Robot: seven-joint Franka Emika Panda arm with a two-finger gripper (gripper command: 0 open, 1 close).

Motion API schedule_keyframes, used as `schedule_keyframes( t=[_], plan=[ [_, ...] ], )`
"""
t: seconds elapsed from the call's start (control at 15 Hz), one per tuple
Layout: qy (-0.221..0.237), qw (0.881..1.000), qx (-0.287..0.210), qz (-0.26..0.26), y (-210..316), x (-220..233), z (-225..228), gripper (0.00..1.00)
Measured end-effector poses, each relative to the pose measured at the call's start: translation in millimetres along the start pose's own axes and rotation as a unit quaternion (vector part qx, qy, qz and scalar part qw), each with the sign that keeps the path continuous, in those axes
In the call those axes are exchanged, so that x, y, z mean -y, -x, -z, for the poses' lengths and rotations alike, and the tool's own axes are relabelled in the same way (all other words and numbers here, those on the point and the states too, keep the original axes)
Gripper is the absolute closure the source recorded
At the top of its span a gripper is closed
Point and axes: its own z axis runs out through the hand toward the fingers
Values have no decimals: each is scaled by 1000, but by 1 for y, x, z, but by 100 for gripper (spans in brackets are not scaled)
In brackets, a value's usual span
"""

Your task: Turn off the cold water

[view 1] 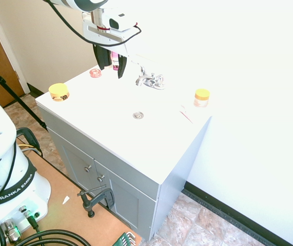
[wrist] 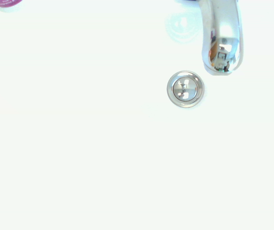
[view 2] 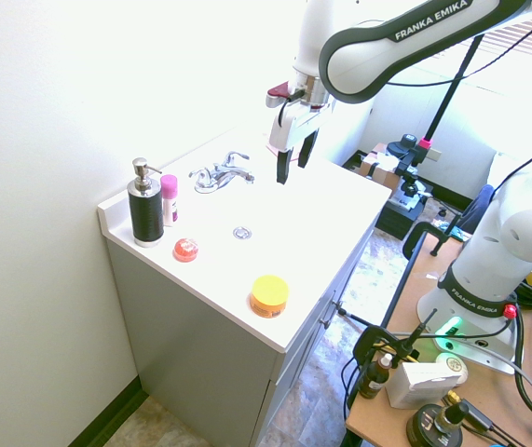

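Over the vanity top (view 1: 105, 115), gripper (view 1: 111, 73) hung open, empty, probably high to clear spout (wrist: 223, 38) en route to cold-water lever (view 2: 238, 155).

Spout (wrist: 223, 43) beside drain (wrist: 185, 89) | both on countertop (wrist: 103, 153) | tub (view 2: 269, 294) near countertop's edge

You're facing a bathroom-style vanity setup: a tap (view 2: 219, 175) behind the drain (view 2: 242, 233), a soap pump (view 2: 145, 205) beside the tap.
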Motion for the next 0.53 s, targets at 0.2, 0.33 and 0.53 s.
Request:
schedule_keyframes(
  t=[0.2,0.33,0.53],
  plan=[
    [-10,1000,-8,-5,-3,2,1,0],
    [-23,999,-23,-23,-13,1,2,0],
    [-42,996,-53,-54,-42,9,-4,0]
  ],
)
